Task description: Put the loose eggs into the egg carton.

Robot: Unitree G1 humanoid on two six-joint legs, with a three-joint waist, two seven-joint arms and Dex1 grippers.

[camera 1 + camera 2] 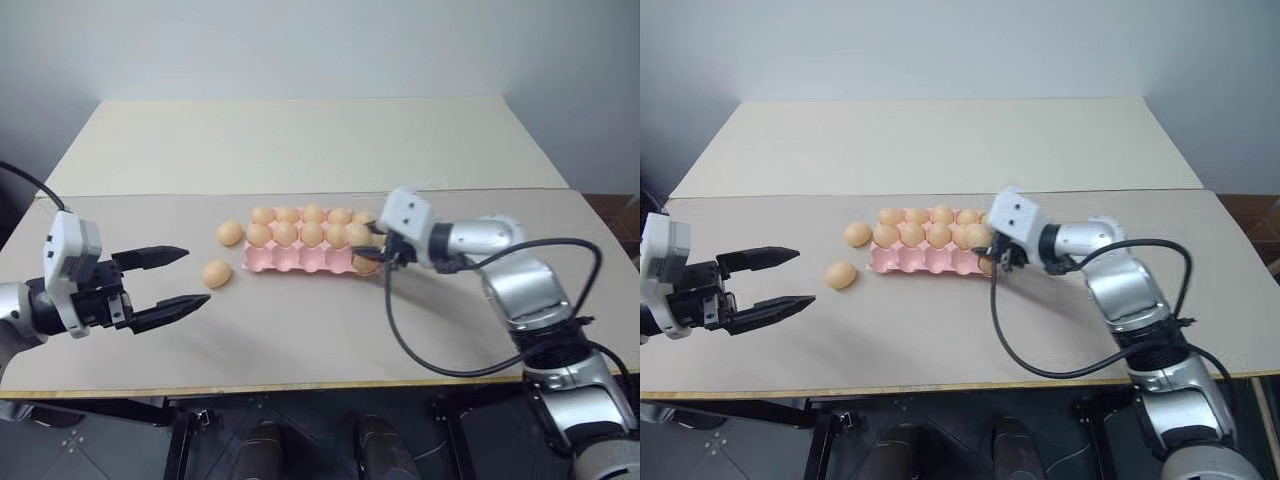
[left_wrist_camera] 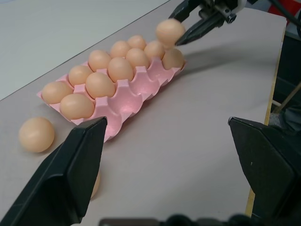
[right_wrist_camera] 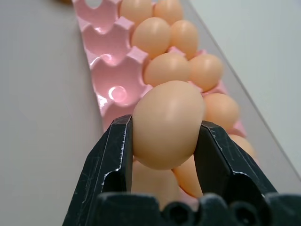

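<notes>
While the table (image 1: 300, 330) carries the carton (image 1: 300, 258) near its far edge, ten cups look filled and one egg sits at the right end of the near row, whose other cups are bare. My right gripper (image 3: 162, 141) pinches an egg (image 3: 167, 123) above that end. My left gripper (image 1: 172, 283) gapes, holding nothing; two eggs (image 1: 216, 273) lie off the carton's left end.

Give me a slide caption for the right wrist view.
Right pincer shut on an egg, held above the pink egg carton with empty cups along one row.
</notes>
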